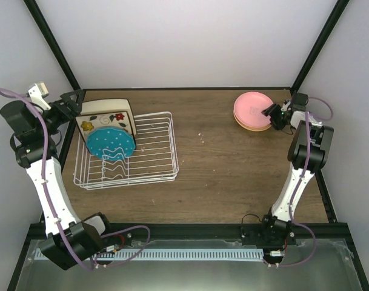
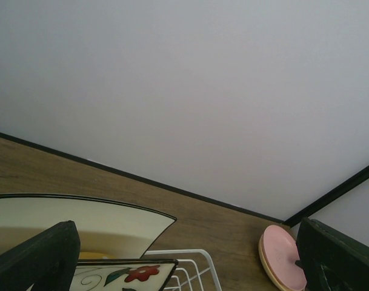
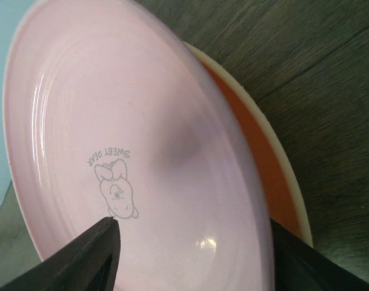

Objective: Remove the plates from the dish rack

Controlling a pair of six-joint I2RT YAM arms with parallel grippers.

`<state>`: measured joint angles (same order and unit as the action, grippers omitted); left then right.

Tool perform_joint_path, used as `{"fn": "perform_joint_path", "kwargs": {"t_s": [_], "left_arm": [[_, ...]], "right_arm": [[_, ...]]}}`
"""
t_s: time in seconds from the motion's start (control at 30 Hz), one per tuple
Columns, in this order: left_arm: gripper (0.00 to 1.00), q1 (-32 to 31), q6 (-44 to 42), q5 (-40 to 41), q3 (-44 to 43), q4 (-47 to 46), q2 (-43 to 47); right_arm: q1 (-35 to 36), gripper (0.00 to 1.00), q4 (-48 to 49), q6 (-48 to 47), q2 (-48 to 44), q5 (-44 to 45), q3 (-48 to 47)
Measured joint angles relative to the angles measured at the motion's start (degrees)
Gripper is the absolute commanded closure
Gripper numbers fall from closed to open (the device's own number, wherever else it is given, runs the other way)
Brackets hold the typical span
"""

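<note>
The rack sits left on the bench, holding a teal plate upright, then a flowered plate and a cream plate behind. The left tool hangs over those, jaws wide and empty. Far right, a pink plate lies on an orange plate. The right tool straddles the pink rim, jaws parted and not gripping.

The dish rack has room over its right half, where only low prongs stand. Upright plates block its left end. To the rack's right, open table reaches a pink plate stack.
</note>
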<state>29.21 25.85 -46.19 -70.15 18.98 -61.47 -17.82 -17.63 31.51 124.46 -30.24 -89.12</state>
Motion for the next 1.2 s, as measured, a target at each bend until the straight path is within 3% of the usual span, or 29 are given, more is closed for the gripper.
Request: {"fn": "perform_joint_path", "kwargs": {"t_s": [0.47, 0.73, 0.9, 1.03, 1.2], "left_arm": [[0.00, 0.0, 0.1, -0.5, 0.5, -0.5, -1.2], [0.00, 0.0, 0.1, -0.9, 0.6, -1.4, -1.5], [0.00, 0.0, -0.3, -1.3, 0.6, -1.3, -1.5], [0.00, 0.0, -0.6, -1.6, 1.1, -1.3, -1.4], [0.00, -0.3, -0.6, -1.9, 1.6, -1.4, -1.5]], "right_arm": [[-0.1, 0.37, -6.6, -7.1, -10.8, 4.1, 6.5], [0.1, 0.37, -8.9, -9.9, -15.5, 11.2, 6.7], [3.4, 0.37, -7.7, -13.8, -20.7, 12.3, 7.6], [19.8, 0.37, -4.8, -22.2, -24.9, 12.7, 3.8], [55.0, 0.38, 4.3, -36.3, -23.3, 13.4, -2.8]]}}
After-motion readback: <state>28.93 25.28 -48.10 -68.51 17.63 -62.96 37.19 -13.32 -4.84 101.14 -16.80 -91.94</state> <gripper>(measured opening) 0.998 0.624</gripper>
